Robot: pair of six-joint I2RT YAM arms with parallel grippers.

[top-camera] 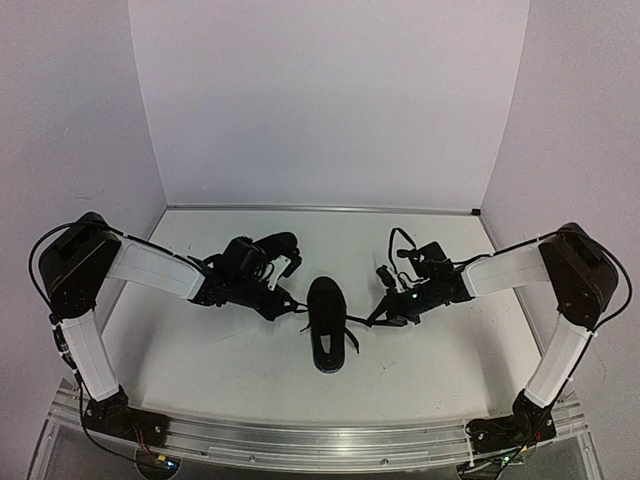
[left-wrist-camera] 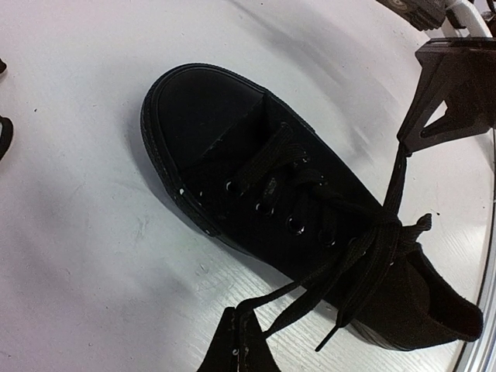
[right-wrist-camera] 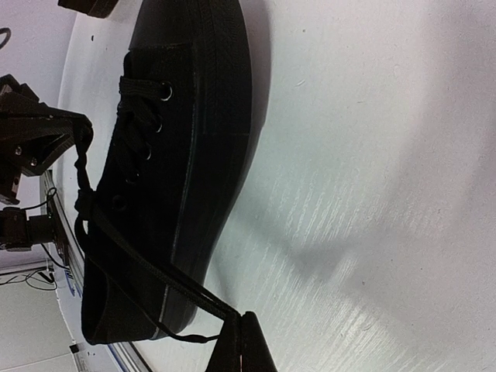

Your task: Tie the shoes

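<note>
One black shoe [top-camera: 327, 322] lies flat at mid-table with its toe away from the arms' bases, between the two grippers. The left wrist view shows its toe cap [left-wrist-camera: 225, 124], and the laces cross in a tight tangle [left-wrist-camera: 384, 225] over the tongue. My left gripper [left-wrist-camera: 239, 322] [top-camera: 293, 306] is shut on a lace strand pulled out to the shoe's left. My right gripper [right-wrist-camera: 242, 322] [top-camera: 372, 318] is shut on the other strand, drawn taut to the right. The shoe's side [right-wrist-camera: 201, 116] fills the left part of the right wrist view. The second black shoe [top-camera: 277, 243] lies behind my left wrist.
White walls close in the table at the back and both sides; the back edge [top-camera: 320, 209] lies well beyond the shoes. A metal rail [top-camera: 320, 440] runs along the near edge between the arm bases. Cables loop above the right wrist [top-camera: 400, 240].
</note>
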